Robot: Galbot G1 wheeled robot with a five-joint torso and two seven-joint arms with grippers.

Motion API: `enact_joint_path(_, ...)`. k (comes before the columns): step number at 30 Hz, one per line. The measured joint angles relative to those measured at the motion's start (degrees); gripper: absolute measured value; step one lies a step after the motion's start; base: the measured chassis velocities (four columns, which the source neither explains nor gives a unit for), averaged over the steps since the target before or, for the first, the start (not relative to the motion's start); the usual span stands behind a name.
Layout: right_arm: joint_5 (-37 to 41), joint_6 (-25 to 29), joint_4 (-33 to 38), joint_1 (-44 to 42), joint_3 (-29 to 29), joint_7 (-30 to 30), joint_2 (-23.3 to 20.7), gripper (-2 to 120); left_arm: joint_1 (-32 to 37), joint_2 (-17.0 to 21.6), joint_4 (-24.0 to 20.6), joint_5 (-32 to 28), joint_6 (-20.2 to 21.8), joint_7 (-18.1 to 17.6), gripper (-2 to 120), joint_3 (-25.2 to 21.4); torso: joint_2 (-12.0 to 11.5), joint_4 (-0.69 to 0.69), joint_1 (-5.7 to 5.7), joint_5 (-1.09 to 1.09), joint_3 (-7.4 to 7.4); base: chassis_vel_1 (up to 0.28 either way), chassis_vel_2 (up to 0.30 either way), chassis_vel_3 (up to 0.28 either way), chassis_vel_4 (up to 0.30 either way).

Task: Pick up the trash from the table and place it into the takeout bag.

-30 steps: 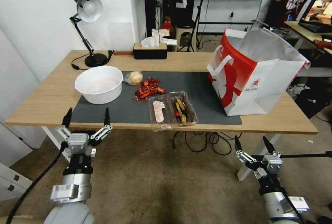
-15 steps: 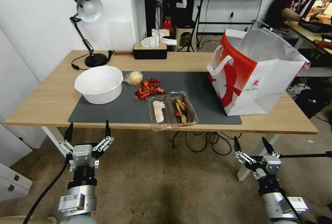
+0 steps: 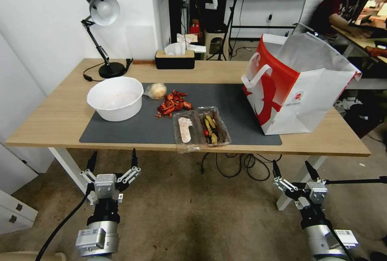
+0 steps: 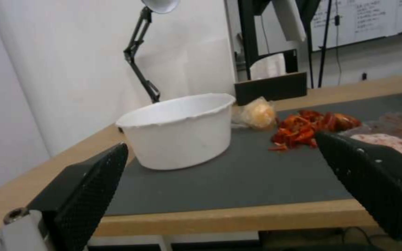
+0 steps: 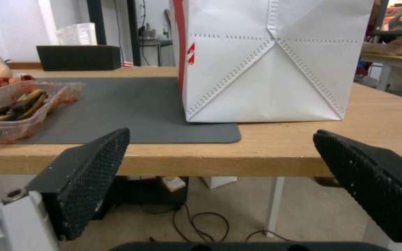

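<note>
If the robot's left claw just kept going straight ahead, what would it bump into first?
Probably the white bowl, since the open left gripper sits higher than the table's front edge. Depth is hard to judge.

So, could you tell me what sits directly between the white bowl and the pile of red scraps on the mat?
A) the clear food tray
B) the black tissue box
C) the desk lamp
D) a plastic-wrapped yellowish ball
D: the plastic-wrapped yellowish ball lies on the mat right beside the white bowl, with the red scraps on its other side.
</note>
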Motion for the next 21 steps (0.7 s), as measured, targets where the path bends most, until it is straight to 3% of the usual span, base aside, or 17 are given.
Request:
enact_joint_path(9, 0.5, 0.0, -0.6, 0.6, 0.1, 0.2, -0.5, 100, 0.8, 0.1, -0.6, -0.1, 0.8, 2.1, 100, -0.2, 0.0, 0.0, 0.0, 0.01, 0.0, 0.0, 0.0, 0.0, 0.0)
enact_joint_path(21, 1.0, 0.0, -1.1, 1.2, -0.1, 0.2, -1.2, 100, 0.6, -0.2, -0.6, -0.1, 0.8, 2.1, 100, -0.4, 0.0, 0.0, 0.0, 0.0, 0.0, 0.0, 0.0, 0.0, 0.0)
